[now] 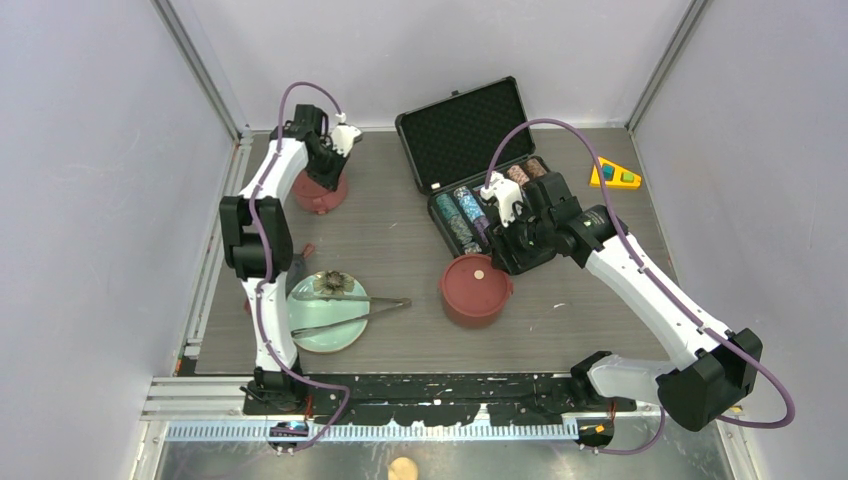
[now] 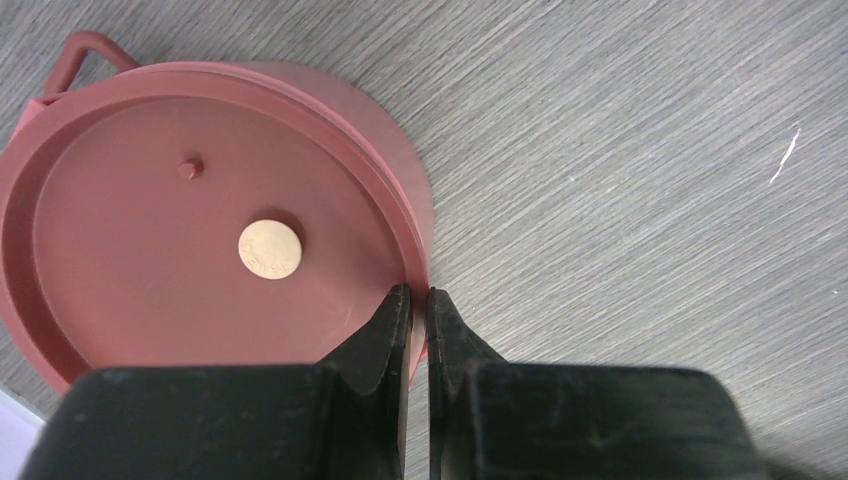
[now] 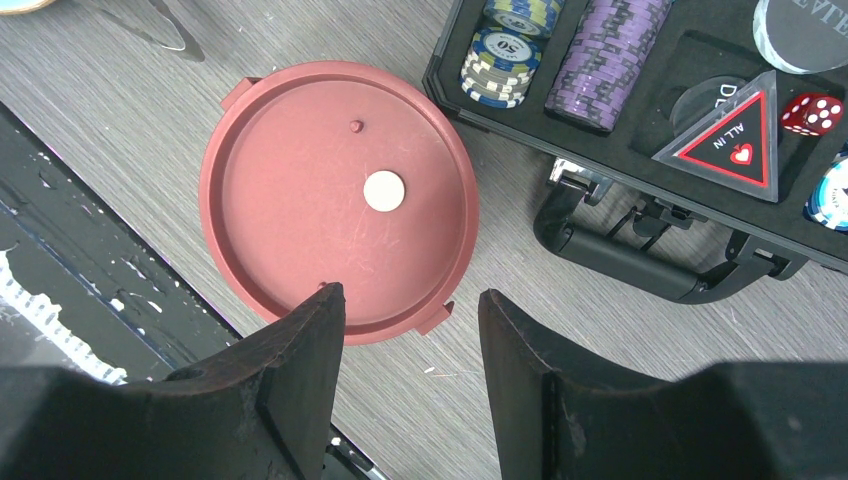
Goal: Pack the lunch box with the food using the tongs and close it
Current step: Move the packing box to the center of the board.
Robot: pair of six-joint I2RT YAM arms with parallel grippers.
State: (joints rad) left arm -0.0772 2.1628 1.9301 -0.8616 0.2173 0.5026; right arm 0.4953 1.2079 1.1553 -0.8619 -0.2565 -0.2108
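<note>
The lunch box stands as two maroon tiers, each under a flat red lid with a beige dot. One tier [image 1: 320,192] is at the back left; my left gripper [image 2: 420,292] is shut on the rim of its lid [image 2: 180,230]. The other tier [image 1: 476,290] sits mid-table, and my right gripper [image 3: 412,300] hangs open above the right edge of its lid [image 3: 330,190], holding nothing. The silver tongs [image 1: 350,305] lie across a pale green plate [image 1: 330,335], beside a dark piece of food [image 1: 330,283].
An open black case of poker chips [image 1: 470,170] stands right behind the middle tier; its handle [image 3: 640,262] is near my right fingers. A yellow triangular toy [image 1: 614,176] lies at the back right. A small red bit [image 1: 308,248] lies above the plate.
</note>
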